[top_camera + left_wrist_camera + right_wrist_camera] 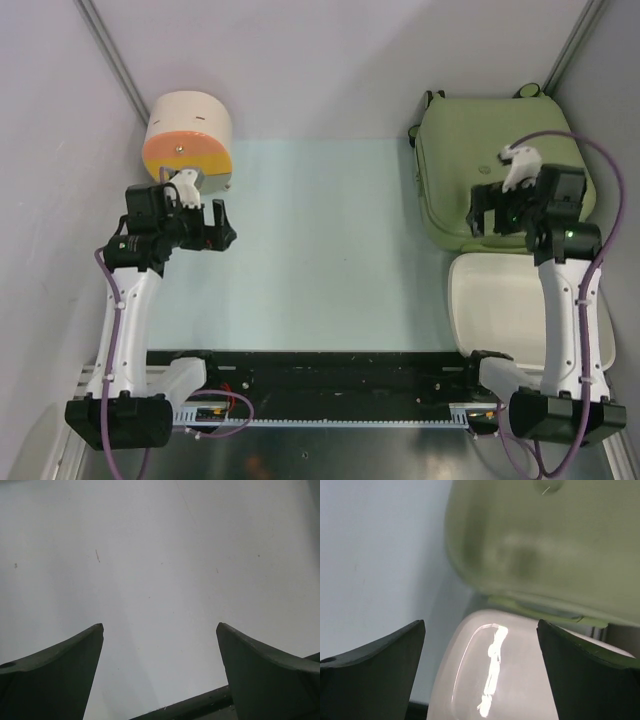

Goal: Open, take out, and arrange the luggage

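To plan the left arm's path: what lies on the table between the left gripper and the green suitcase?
Nothing: the top view shows only bare pale-blue table between left gripper and suitcase.

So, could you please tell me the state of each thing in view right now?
luggage: closed, lying flat.
white basin: open side up, nothing seen inside.
drum container: orange face toward the arms.
left gripper: open, holding nothing.
right gripper: open, holding nothing.

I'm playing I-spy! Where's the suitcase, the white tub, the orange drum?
suitcase [450,150]: top view, bare green shell.
white tub [490,300]: top view, bare inside floor.
orange drum [185,150]: top view, orange flat face.
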{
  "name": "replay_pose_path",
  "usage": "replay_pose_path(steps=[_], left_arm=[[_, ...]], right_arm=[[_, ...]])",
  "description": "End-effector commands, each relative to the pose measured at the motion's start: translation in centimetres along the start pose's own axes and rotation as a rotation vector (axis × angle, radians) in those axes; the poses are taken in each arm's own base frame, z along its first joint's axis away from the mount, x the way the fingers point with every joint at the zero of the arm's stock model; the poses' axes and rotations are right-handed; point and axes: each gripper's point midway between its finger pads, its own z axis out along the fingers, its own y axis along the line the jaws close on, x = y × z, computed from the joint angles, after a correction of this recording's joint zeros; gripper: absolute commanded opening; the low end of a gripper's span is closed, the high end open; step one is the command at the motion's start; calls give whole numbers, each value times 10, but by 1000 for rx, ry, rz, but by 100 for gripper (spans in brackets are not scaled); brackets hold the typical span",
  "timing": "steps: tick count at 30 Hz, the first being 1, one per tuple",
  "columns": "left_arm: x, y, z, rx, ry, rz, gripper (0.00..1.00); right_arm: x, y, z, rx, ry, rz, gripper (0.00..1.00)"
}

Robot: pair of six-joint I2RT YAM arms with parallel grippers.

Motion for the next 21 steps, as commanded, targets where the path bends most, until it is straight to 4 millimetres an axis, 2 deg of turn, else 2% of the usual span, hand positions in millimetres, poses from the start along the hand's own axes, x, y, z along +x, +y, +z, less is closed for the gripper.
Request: replay_pose_path(steps=[1, 2, 4, 5, 6, 7, 8, 9, 10, 12, 14, 15, 17, 18, 21], left_arm=[[-22, -12, 0, 43, -53, 69, 100], [-25, -14, 1, 46, -59, 77, 100], [-27, -17, 2, 61, -60, 91, 100], [-28, -17, 4, 65, -63, 95, 100], [-28, -23, 5, 87, -62, 113, 100], [-27, -28, 9, 105, -52, 124, 100], [-26, -30, 10, 113, -51, 128, 100], [-26, -32, 12, 121, -49, 131, 100], [-25, -35, 14, 131, -44, 137, 100], [-26, -40, 16, 151, -43, 133, 100], [-26, -48, 17, 187, -40, 129, 100], [-26, -51, 17, 199, -39, 125, 100], [-26, -56, 17, 220, -37, 127, 100], [-25, -57, 18, 225, -36, 129, 100], [-25, -60, 18, 234, -36, 146, 100]], right_arm=[[-85, -42, -10, 97, -262, 101, 100], [-100, -51, -4, 81, -282, 116, 100], [-112, -75, -3, 98, -305, 172, 100], [-125, -86, 3, 87, -322, 183, 100], [-126, -103, 6, 106, -324, 223, 100], [-130, -111, 9, 103, -329, 237, 100], [-131, -123, 25, 82, -314, 265, 100], [-143, -133, 21, 89, -342, 271, 100], [-145, -147, 20, 101, -353, 307, 100], [-152, -169, 35, 93, -364, 331, 100], [-152, -188, 43, 105, -366, 346, 100], [-146, -199, 58, 105, -343, 362, 100], [-150, -217, 62, 145, -352, 352, 100], [-144, -227, 75, 161, -332, 362, 100], [-142, -254, 82, 258, -344, 346, 100]])
